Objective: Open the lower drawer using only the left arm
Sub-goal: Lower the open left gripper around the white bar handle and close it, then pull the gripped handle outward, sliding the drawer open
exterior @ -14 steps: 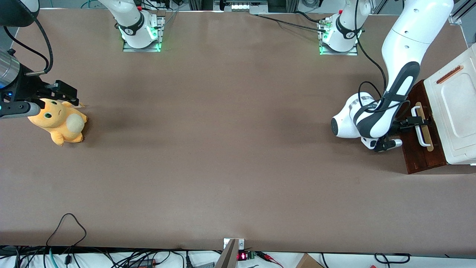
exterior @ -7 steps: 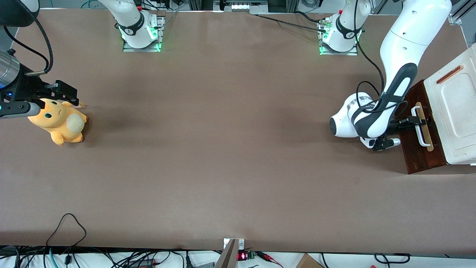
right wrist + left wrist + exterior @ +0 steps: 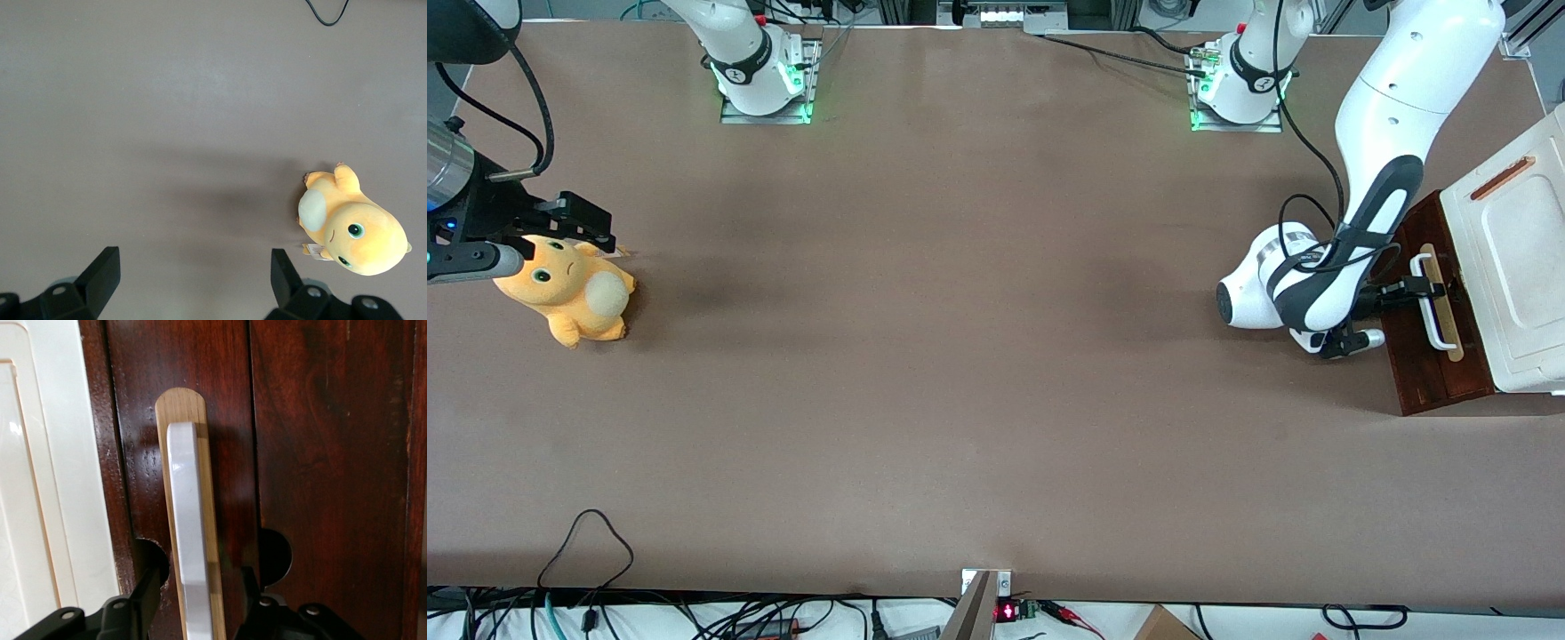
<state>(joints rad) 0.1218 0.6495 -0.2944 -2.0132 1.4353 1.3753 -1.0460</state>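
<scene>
Cabinet is lying at the working arm's end of the brown tabletop [image 3: 960, 356]; its white cabinet top [image 3: 1507, 240] is running off the frame edge, so its full extent is not showing. The dark reddish-brown wooden lower drawer [image 3: 1427, 356] with white bar handle [image 3: 189, 533] on a pale wood strip is projecting slightly from under that top, toward the parked arm's end. Drawer interior is not showing.

The glossy white left arm [image 3: 1392, 98] is covering part of the drawer front. Its small black gripper [image 3: 193, 613] is sitting at the handle, jaws spread, one finger on each side of the bar, not closed on it. Contact with the bar cannot be judged.

An orange plush toy [image 3: 569, 293] is lying at the parked arm's end, well apart from the cabinet.
</scene>
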